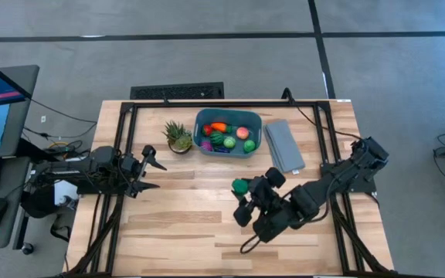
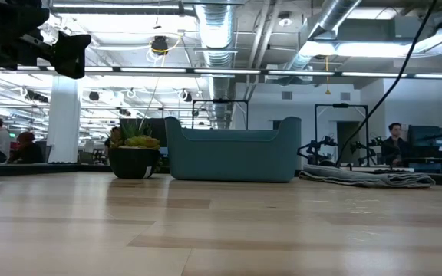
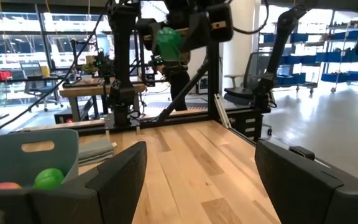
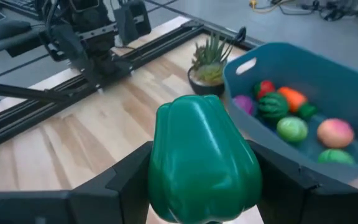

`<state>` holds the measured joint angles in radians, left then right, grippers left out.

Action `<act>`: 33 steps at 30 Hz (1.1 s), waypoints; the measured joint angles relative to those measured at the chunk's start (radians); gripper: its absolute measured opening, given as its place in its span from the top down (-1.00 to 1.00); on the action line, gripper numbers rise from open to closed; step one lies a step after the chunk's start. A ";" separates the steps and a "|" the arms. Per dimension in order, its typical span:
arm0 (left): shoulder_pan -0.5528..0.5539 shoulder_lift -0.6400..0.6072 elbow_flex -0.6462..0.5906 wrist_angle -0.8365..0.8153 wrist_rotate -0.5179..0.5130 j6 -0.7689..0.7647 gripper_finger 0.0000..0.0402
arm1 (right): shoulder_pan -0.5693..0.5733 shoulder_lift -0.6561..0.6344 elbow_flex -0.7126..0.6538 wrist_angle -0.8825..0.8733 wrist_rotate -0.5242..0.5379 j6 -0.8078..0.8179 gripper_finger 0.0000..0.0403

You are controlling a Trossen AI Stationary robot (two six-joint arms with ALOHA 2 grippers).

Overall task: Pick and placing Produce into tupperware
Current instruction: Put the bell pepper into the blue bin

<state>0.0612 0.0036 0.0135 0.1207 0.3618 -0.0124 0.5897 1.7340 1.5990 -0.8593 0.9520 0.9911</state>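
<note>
Gripping green pepper (image 4: 202,160) between fingers, right tool (image 1: 243,199), near tub (image 1: 229,133)

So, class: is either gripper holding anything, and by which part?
The right gripper holds a green toy pepper, its fingers clamping the pepper's lower sides. The left gripper is open and holds nothing.

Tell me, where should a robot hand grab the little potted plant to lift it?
Probably by the round dark pot, not the leaves. The potted plant stands upright beside the teal tub, with spiky leaves sticking up, so coming down from above looks awkward. I'd come in level from its open side, away from the tub, and pinch across the pot's curved walls.
</note>
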 joint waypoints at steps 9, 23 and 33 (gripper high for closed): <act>0.000 0.000 0.000 0.005 0.000 -0.001 -0.44 | -0.058 -0.058 0.000 -0.003 0.000 -0.131 -0.24; 0.000 0.000 0.000 0.002 -0.001 -0.002 -0.44 | -0.163 -0.224 -0.416 0.454 -0.055 -0.215 -0.24; 0.000 0.000 0.000 0.001 -0.014 -0.027 -0.44 | -0.389 -0.322 -0.724 0.907 -0.291 -0.377 -0.24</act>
<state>0.0615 0.0039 0.0139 0.1220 0.3477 -0.0399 0.2009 1.4124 0.8751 0.0475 0.6610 0.6142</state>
